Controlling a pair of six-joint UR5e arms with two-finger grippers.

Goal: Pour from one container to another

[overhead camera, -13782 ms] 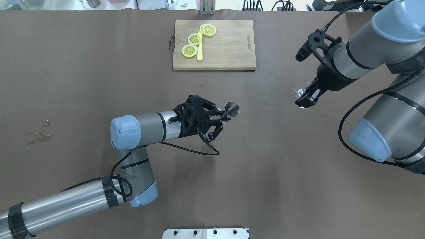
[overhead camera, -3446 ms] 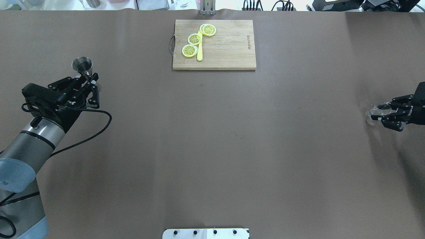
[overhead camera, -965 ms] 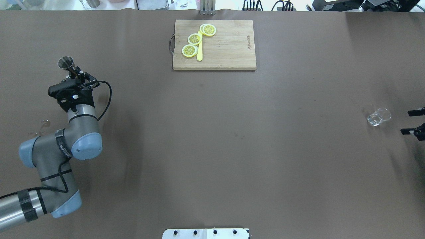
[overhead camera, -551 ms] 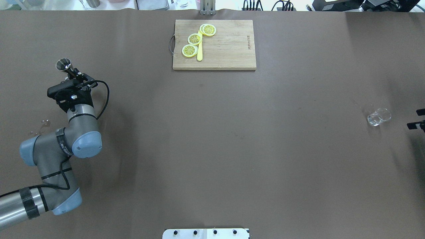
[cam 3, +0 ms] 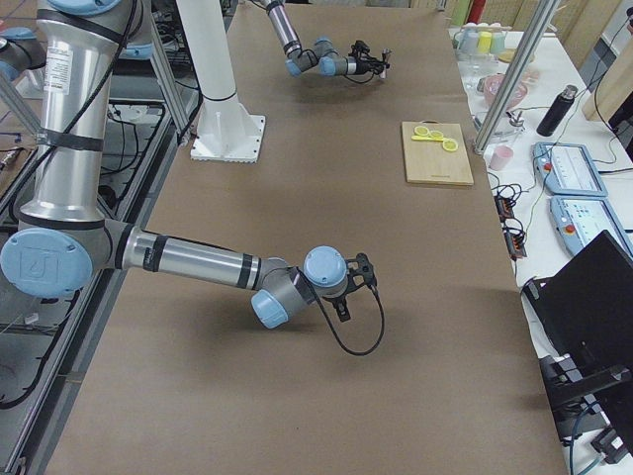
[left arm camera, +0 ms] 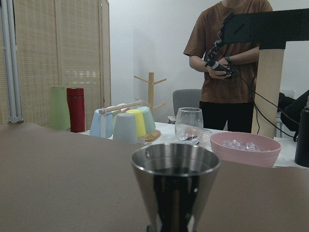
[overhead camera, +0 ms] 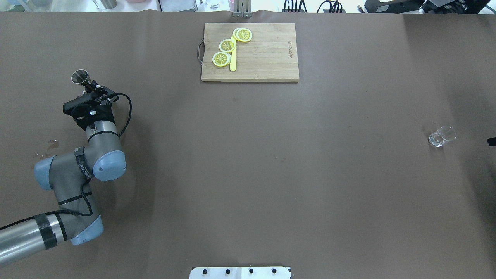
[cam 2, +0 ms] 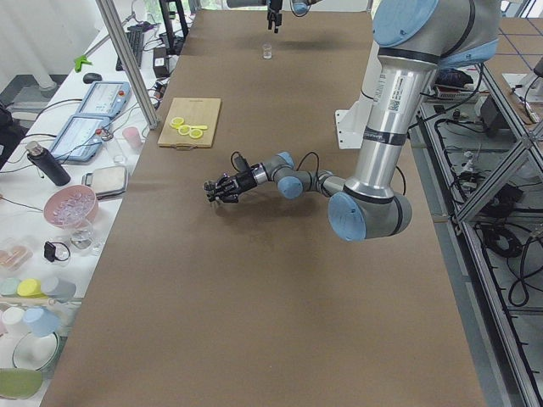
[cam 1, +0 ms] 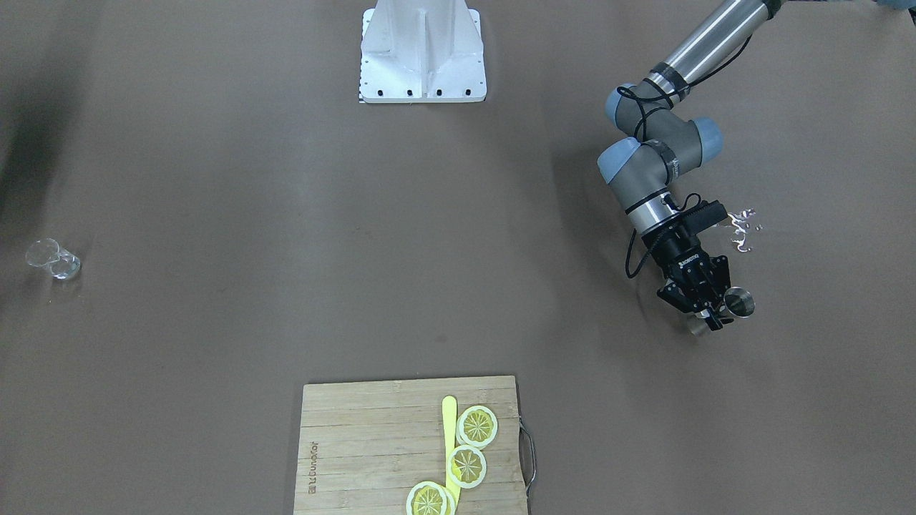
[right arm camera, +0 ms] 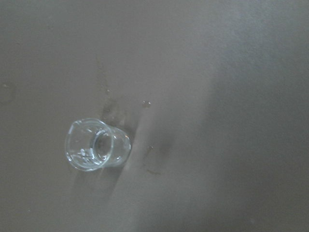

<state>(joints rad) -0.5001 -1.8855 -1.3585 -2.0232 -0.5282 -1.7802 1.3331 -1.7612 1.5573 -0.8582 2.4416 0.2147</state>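
The steel jigger stands upright at the far left of the table, low over the brown surface, with my left gripper shut on its waist. The front view shows the jigger beside that gripper, and its open cone fills the left wrist view. The clear glass stands alone at the far right, also seen as the glass in the front view and the glass in the right wrist view. My right gripper is drawn back from it. Only a black tip shows at the overhead edge, but the gripper is open.
A wooden cutting board with lemon slices and a yellow knife lies at the far middle. A small puddle glints near the left arm's elbow. The white robot base sits at the near edge.
The right gripper let go of the glass and has slid back almost out of the overhead view. The left arm moved far to the left and turned with the jigger still held.
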